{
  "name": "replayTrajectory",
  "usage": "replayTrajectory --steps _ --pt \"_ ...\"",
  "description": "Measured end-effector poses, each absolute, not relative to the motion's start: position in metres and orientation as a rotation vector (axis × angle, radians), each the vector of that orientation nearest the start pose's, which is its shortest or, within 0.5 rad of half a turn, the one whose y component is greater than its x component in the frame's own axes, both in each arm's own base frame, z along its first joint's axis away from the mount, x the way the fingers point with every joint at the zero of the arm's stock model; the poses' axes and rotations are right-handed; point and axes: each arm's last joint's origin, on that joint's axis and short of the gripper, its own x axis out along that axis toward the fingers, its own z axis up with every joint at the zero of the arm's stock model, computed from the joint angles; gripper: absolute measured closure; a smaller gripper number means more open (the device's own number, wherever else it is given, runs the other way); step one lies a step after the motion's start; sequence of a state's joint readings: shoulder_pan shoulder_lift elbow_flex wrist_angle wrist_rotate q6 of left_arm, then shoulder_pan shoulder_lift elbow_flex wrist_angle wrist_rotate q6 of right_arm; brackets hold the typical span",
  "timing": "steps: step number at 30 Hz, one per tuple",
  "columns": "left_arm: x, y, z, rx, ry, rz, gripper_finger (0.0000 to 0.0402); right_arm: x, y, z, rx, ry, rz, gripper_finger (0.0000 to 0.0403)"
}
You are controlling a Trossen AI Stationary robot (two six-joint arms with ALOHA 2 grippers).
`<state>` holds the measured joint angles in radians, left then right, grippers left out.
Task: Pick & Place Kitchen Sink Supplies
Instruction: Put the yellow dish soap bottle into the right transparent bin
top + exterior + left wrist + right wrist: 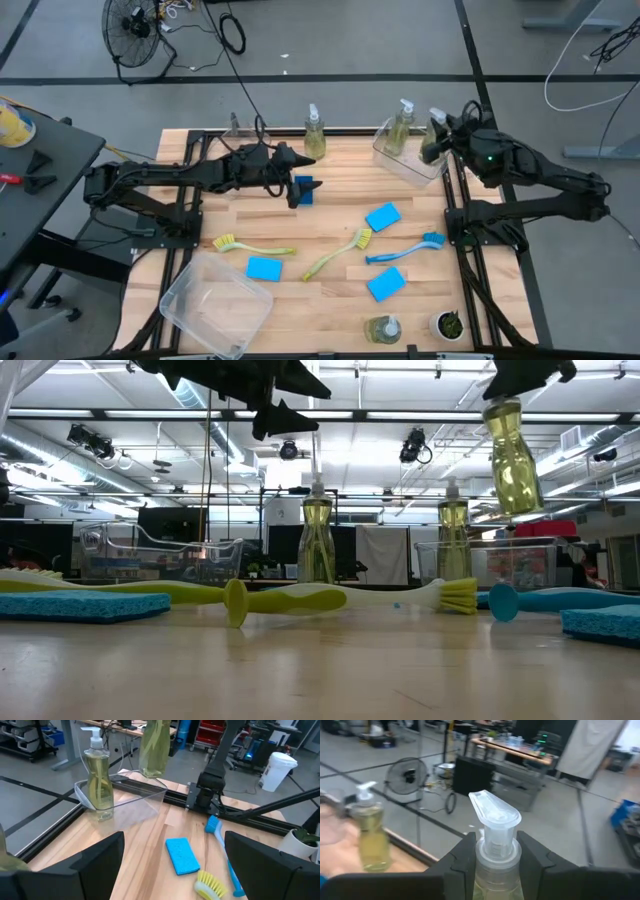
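Clear pump bottle point(495, 850), yellow-green soap

High view straight down; low view table-level; wrist views close; all share table point(330, 250).

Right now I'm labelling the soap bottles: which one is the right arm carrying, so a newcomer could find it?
Look at the table's far right corner, where a clear plastic bin holds one clear pump bottle of yellow-green soap. Just right of it, the right claw grips another soap bottle by the neck. It alone hangs in the air.
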<state>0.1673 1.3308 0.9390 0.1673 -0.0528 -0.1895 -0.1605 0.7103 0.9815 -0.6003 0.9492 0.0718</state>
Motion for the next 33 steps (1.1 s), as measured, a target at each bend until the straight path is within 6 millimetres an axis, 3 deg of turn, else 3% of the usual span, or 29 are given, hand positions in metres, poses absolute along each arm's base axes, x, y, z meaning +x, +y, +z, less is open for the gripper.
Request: replayTrajectory --steps 14,33 --pt "0.296 0.052 0.300 -0.209 0.202 0.240 0.0055 0.110 -0.047 0.328 -0.023 0.144 -1.316 0.0302" --pt "0.296 0.052 0.300 -0.210 0.203 0.240 0.0055 0.111 -0.075 0.282 -0.015 0.034 -1.473 0.0302"
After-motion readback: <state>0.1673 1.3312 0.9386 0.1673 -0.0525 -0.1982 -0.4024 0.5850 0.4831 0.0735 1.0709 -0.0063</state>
